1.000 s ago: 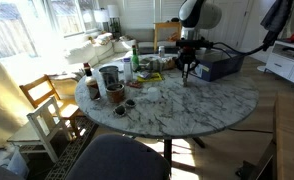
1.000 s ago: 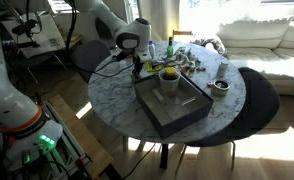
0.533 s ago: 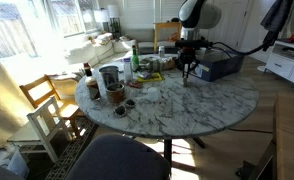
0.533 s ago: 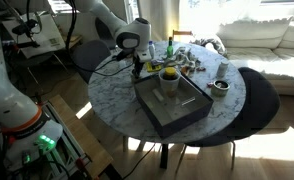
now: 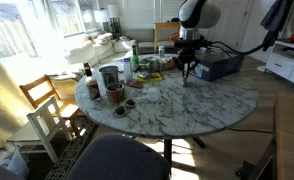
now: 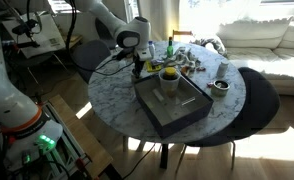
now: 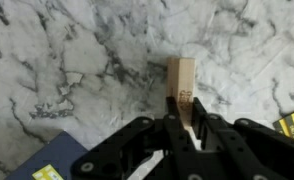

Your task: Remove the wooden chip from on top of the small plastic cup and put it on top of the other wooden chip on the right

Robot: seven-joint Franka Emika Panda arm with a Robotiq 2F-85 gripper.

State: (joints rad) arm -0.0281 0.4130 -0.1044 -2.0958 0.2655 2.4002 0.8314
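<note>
My gripper (image 7: 177, 128) is shut on a pale tan wooden chip (image 7: 181, 78), which sticks out past the fingertips just above the white marble table (image 7: 67, 60). In both exterior views the gripper (image 5: 187, 70) (image 6: 137, 63) hangs low over the table's far side, next to a dark box (image 5: 219, 66). Cups stand at the table's other side (image 5: 115, 93); I cannot tell which is the small plastic cup. The other wooden chip lies inside the dark box.
A dark flat box (image 6: 172, 105) holding a cup with yellow contents (image 6: 170, 76) lies on the table. Bottles, jars and a pair of sunglasses (image 5: 129, 103) crowd one side. A blue box corner (image 7: 47, 165) lies beside my fingers. Chairs surround the table.
</note>
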